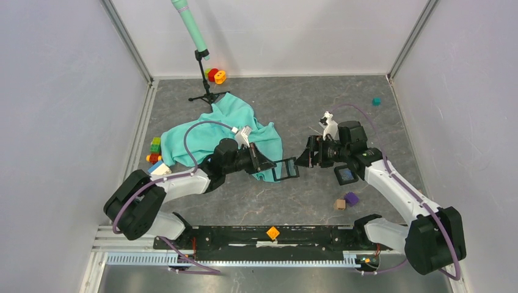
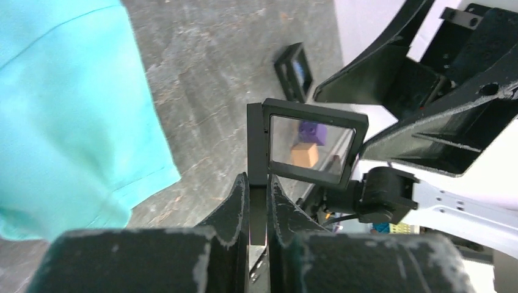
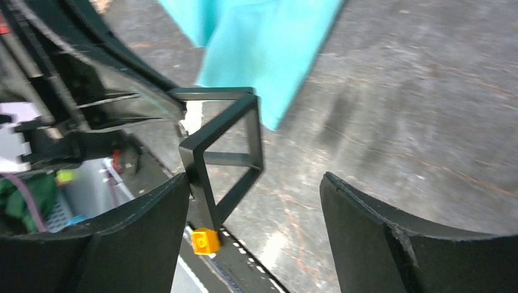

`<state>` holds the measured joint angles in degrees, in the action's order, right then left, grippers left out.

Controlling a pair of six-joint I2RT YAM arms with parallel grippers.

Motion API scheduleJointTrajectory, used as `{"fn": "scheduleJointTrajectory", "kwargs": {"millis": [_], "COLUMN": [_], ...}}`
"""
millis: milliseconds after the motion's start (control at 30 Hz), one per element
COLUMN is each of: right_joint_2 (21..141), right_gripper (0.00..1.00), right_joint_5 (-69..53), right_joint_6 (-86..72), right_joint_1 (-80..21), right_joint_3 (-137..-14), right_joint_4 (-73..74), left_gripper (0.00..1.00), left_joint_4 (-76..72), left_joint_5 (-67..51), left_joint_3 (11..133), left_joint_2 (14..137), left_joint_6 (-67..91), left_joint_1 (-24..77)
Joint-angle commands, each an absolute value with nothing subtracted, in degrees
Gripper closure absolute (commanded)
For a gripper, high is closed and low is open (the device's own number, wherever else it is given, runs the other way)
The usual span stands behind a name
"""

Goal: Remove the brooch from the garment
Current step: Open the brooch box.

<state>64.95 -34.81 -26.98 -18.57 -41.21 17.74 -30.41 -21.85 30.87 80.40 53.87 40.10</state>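
- Turquoise soft cloth, the garment [image 1: 235,116], lies crumpled on the grey table [image 1: 305,104], left of centre and toward the far side. Its near right corner reaches just beside the left arm's wrist.
- No brooch can be made out on it in any view; a fold may hide it.
- Handling, as a judgement: the cloth looks light and limp, so it would bunch up and follow any pull. One gripper should pin it down close beside the brooch. The other should take the brooch, likely small and stiff, by its body.
- The left gripper [image 2: 258,186] is clamped narrow on one edge of a black frame [image 2: 313,146] with a clear pane. It holds the frame off the table, just right of the garment.
- The right gripper [image 3: 251,180] stands wide and holds nothing. The frame's near corner sits by one of its fingers.
- Only the top view gives the garment's whole outline. It also shows a purple cube [image 1: 351,198] and a tan cube [image 1: 339,204] lying near right on the table.
- Only the left wrist view shows the fingers pinching the frame's edge, with both cubes seen through the pane.
- Only the right wrist view shows the garment's hem beyond the frame.
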Motion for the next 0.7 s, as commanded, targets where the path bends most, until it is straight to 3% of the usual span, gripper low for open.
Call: {"fn": "scheduleJointTrajectory", "kwargs": {"millis": [0, 133, 467, 667], "right_joint_2": [64.07, 61.90, 58.28, 57.65], "right_gripper": [0.16, 0.14, 0.34, 0.39], "right_joint_5": [-20.26, -23.55, -34.05, -34.71], "right_joint_6": [-20.51, -18.82, -16.84, -14.99], "right_joint_1": [-17.79, -17.84, -18.80, -21.11], "right_joint_3": [-43.63, -43.28, -38.18, -37.76], "right_joint_4": [24.27, 22.65, 15.88, 18.18], "left_gripper": [0.94, 0.93, 0.93, 0.93], "left_joint_4": [-25.83, -24.72, -25.11, -26.80], "left_joint_5": [-20.44, -19.76, -19.78, -20.39], "left_joint_3": [33.87, 34.34, 34.67, 34.18], "left_joint_2": [76.94, 77.07, 78.29, 78.70], "left_joint_6": [49.52, 49.31, 49.65, 50.60], "left_joint_1": [40.33, 40.17, 39.87, 39.20]}}
